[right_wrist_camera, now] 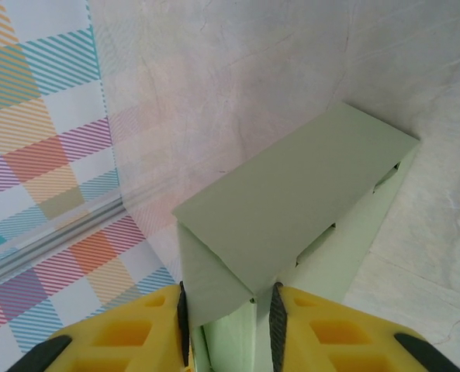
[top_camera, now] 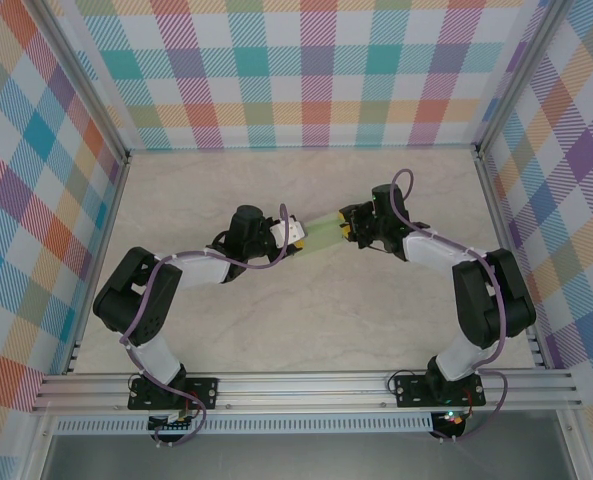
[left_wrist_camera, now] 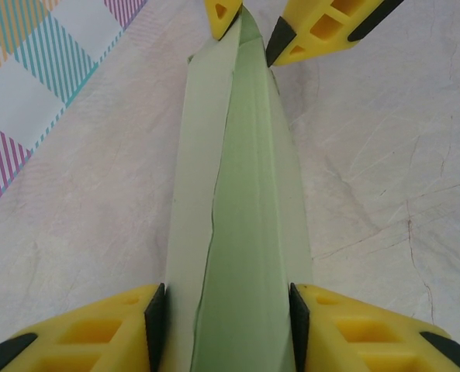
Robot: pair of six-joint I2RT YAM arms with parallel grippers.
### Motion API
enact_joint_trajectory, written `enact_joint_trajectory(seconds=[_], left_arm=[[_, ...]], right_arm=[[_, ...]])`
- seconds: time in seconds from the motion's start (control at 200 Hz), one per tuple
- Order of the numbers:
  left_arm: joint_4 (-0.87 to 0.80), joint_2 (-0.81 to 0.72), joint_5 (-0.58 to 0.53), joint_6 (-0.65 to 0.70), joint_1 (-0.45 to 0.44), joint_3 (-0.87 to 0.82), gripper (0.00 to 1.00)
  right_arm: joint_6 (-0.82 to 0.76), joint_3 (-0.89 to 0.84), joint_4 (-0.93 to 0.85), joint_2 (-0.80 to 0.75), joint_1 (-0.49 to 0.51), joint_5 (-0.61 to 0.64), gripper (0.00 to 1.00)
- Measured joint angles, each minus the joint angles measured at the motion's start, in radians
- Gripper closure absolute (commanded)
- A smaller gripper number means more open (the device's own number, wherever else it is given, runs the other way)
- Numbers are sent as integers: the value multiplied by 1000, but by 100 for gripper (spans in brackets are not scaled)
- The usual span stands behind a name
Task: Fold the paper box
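The paper box [top_camera: 322, 232] is a pale green, partly folded card, held off the table between both arms. My left gripper [top_camera: 298, 233] is shut on its left end. In the left wrist view the black pads press both long sides of the paper box [left_wrist_camera: 245, 194] at my left gripper [left_wrist_camera: 226, 325], and the right gripper's fingertips [left_wrist_camera: 223, 15] pinch the far tip. My right gripper [top_camera: 348, 227] holds the other end. In the right wrist view my right gripper [right_wrist_camera: 228, 322] has both pads against the folded flaps of the paper box [right_wrist_camera: 307, 186].
The pale marbled table [top_camera: 306, 330] is enclosed by plaid walls [top_camera: 316, 70] at the back and sides. An aluminium rail [top_camera: 306, 385] runs along the near edge by the arm bases. A wall strip [right_wrist_camera: 51, 232] shows beyond the box.
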Motion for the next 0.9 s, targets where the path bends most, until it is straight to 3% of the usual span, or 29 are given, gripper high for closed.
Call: enact_joint_trajectory(seconds=[0.49, 0.9], left_arm=[[-31, -14, 9, -6, 0, 4, 51], [-146, -220, 117, -48, 2, 3, 49]], right_arm=[[-33, -24, 48, 3, 0, 28, 76], [-52, -10, 47, 18, 2, 51, 76]])
